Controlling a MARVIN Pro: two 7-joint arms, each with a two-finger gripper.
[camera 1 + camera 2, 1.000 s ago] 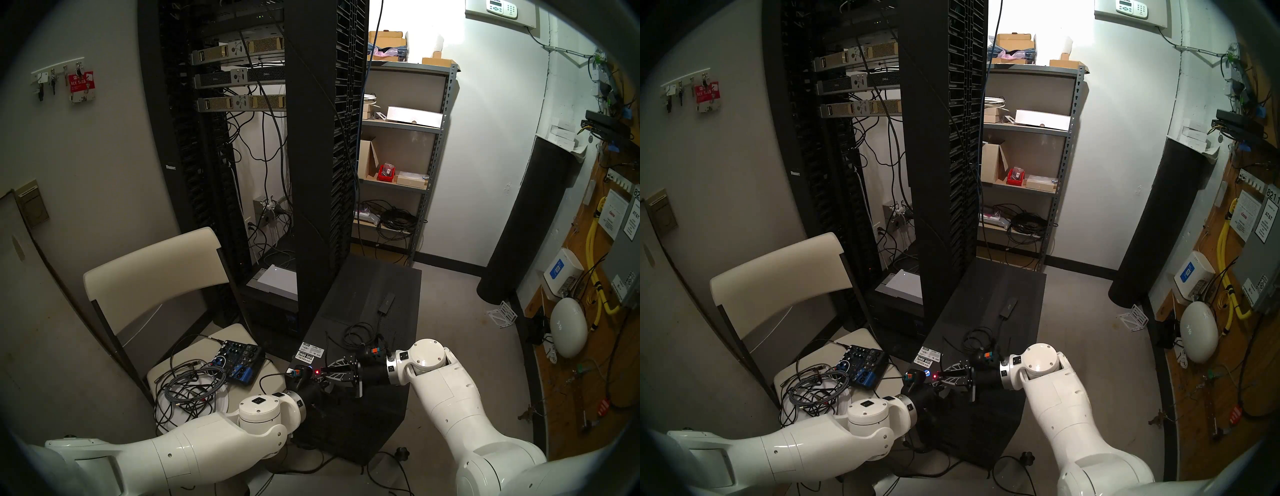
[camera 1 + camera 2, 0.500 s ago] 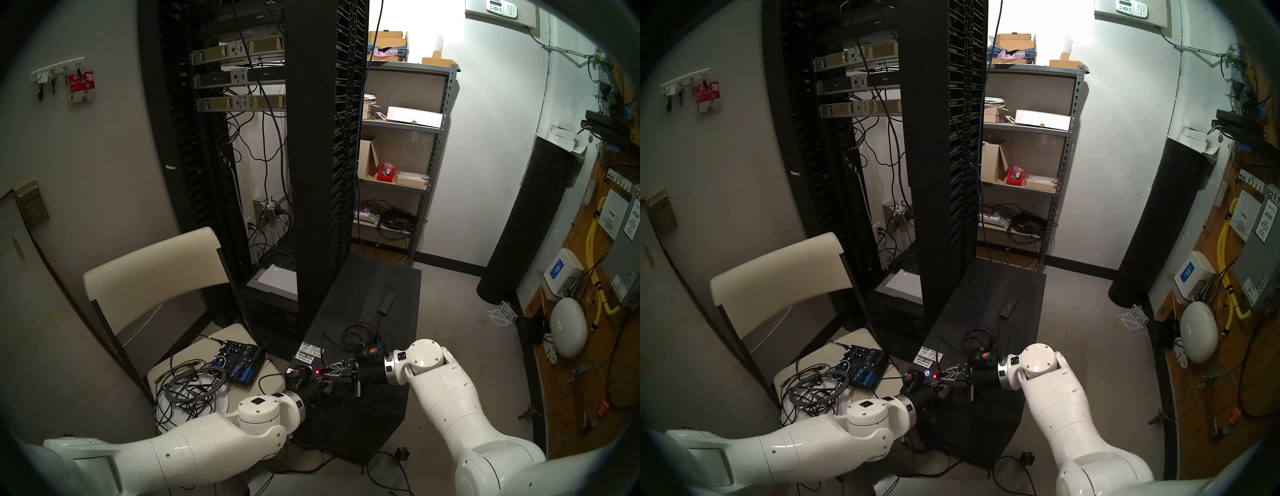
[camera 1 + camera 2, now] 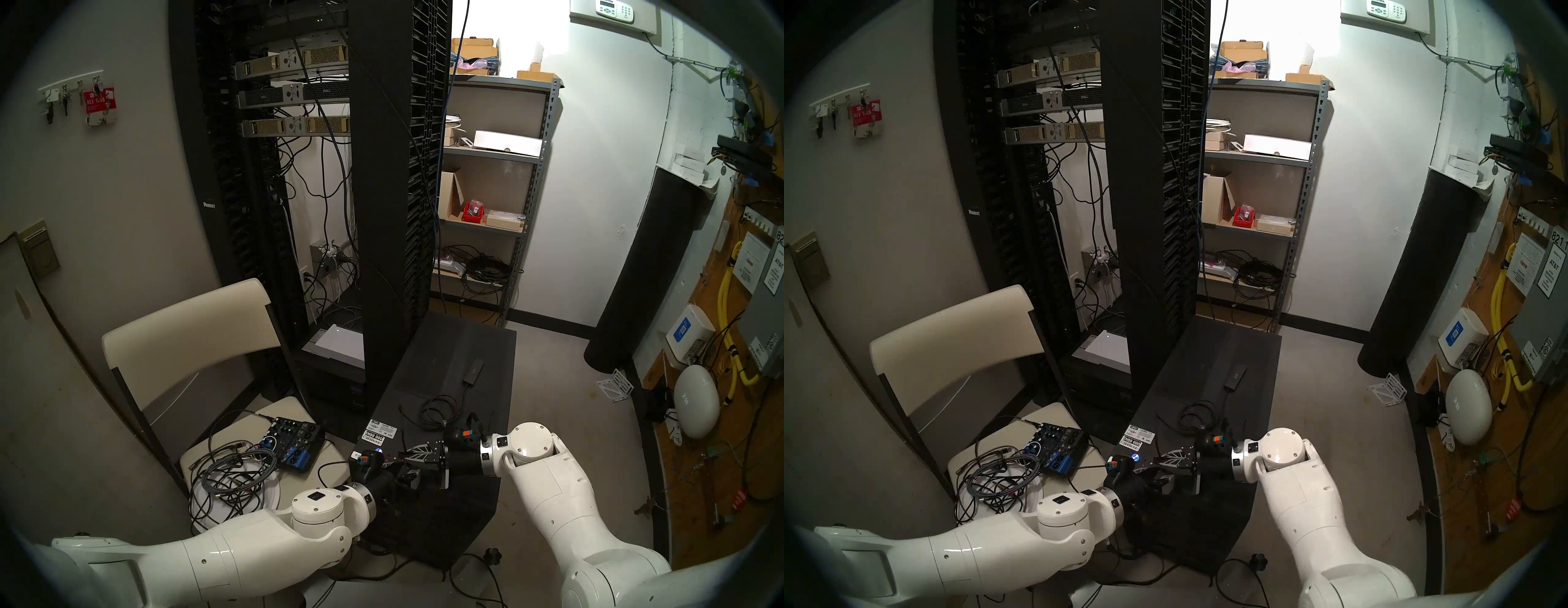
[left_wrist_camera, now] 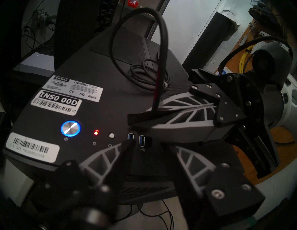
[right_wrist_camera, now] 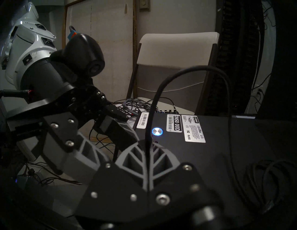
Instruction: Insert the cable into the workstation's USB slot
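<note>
The black workstation (image 3: 458, 352) stands on the floor between my arms, white barcode stickers on its top. The cable's loose coil (image 3: 437, 411) and flat adapter box (image 3: 473, 370) lie on that top. My right gripper (image 4: 131, 119) is shut on the cable, which arches up from between its fingertips (image 5: 147, 143); the plug end is hidden in the fingers. Just under its tips are two blue USB slots (image 4: 141, 140) on the front edge. My left gripper (image 4: 151, 146) is open, a finger on each side of the slots, holding nothing.
A lit blue power button (image 4: 70, 128) and a red light (image 4: 96, 132) sit left of the slots. At the left a folding chair (image 3: 186, 322) carries an audio mixer (image 3: 292, 441) and tangled cables. The tall server rack (image 3: 382, 191) rises behind, with a metal shelf (image 3: 530, 191) beyond.
My right gripper's fingers have closed on the cable and that arm has drawn back a little to the right. My left gripper has opened.
</note>
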